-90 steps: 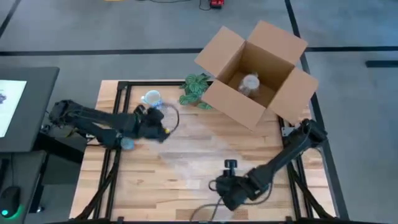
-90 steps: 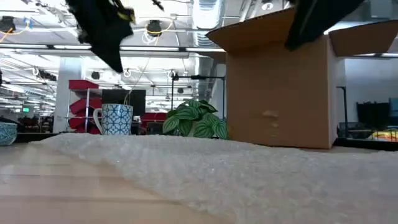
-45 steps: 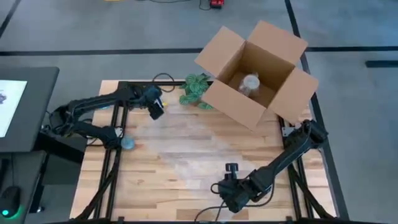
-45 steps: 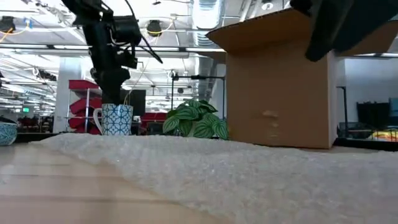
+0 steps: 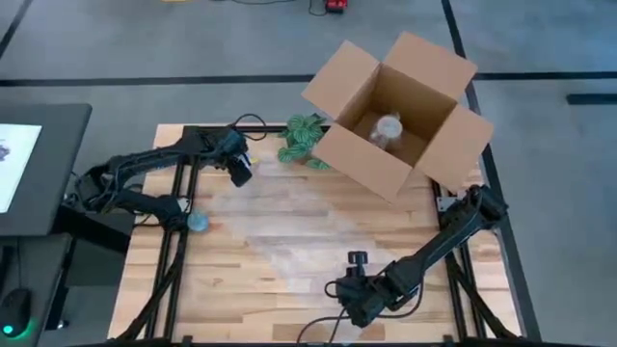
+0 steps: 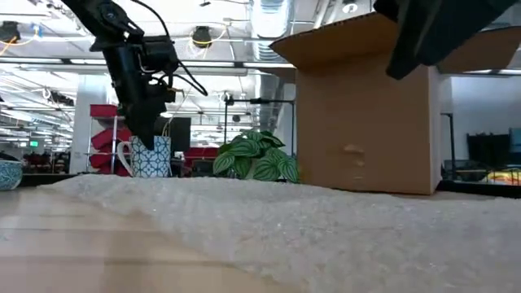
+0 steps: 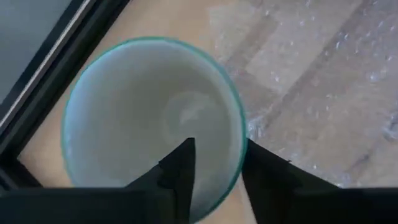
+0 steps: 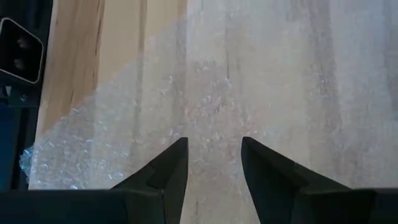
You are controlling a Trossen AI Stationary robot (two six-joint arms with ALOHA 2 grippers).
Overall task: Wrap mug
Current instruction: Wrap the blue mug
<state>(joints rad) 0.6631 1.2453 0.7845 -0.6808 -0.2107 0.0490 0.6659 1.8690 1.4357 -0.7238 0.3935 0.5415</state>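
— Mug, where does it stand?
— At the far left of the table, just beside the sheet of bubble wrap. From above it is hidden under the left gripper; the low view shows only its patterned side and handle below the arm.
— Nearest first, then.
— The right gripper hangs at the near edge; its wrist view shows the fingers parted over the wrap, with nothing between them. Farther back, the left wrist camera looks straight down into the mug's white inside, teal rim all round. One finger is inside the rim and the other outside, a gap between them astride the wall; whether they press it I cannot tell.
— What else is hard to make out?
— A small blue-green bowl at the table's left edge is cut off in the low view. Something pale lies in the open cardboard box; I can't name it.
— And the surroundings?
— Light wooden table on a black frame, a leafy green plant beside the box, grey floor around, and a workshop with ceiling lights behind.
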